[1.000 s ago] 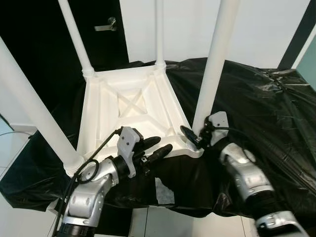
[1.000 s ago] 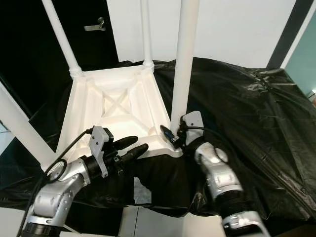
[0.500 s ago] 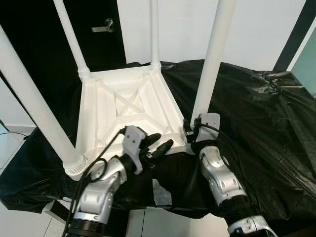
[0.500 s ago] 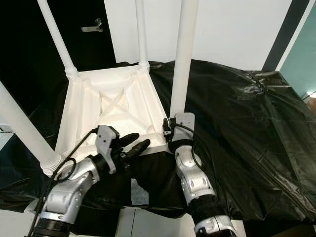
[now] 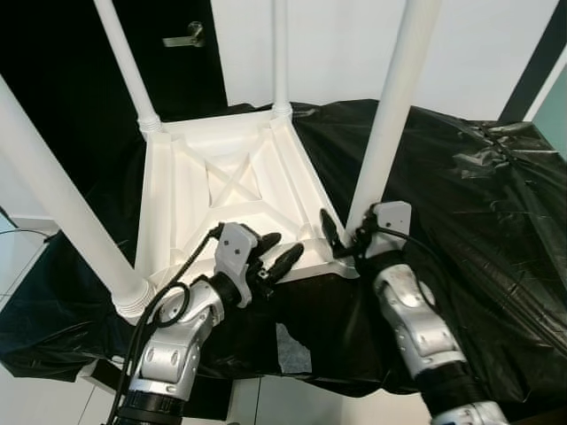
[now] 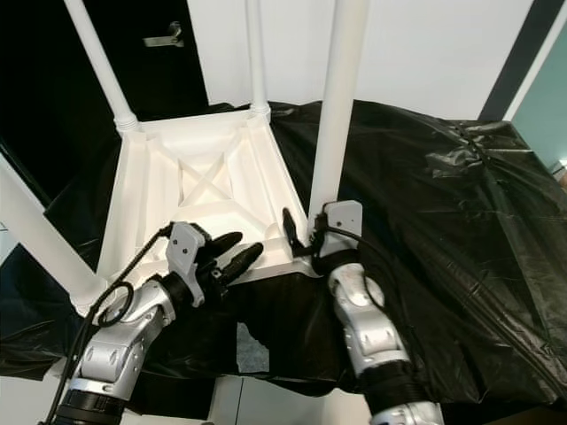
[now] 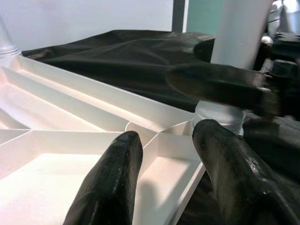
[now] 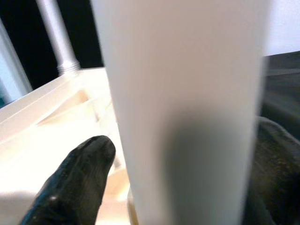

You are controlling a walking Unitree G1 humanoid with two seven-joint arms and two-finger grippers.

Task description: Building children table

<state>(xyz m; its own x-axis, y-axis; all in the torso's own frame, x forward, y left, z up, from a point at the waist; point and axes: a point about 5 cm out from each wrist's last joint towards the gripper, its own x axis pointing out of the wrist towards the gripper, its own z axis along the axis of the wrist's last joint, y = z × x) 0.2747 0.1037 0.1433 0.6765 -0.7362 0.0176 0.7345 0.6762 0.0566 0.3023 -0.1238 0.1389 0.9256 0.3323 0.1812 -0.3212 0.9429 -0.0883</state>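
A white children's table (image 5: pixel 221 177) lies upside down on black plastic sheeting, its legs pointing up. My left gripper (image 5: pixel 283 245) is open over the table's near rim, and its fingers (image 7: pixel 112 183) hover above the ribbed underside with nothing between them. My right gripper (image 5: pixel 350 226) is open at the base of the near right leg (image 5: pixel 390 115). One black finger (image 8: pixel 75 183) stands a little off the leg (image 8: pixel 187 93) on its left. The other finger is mostly hidden on the far side of the leg.
The black sheeting (image 5: pixel 478 186) covers the whole surface and hangs over the front edge, with a pale tear (image 5: pixel 291 336) below the grippers. A dark door with a lever handle (image 5: pixel 184 35) stands behind on the left. A white wall is behind on the right.
The head camera has shifted a little. My right gripper has turned at the leg's base, so one finger now points up to the left of the leg. My left gripper stays at the near rim.
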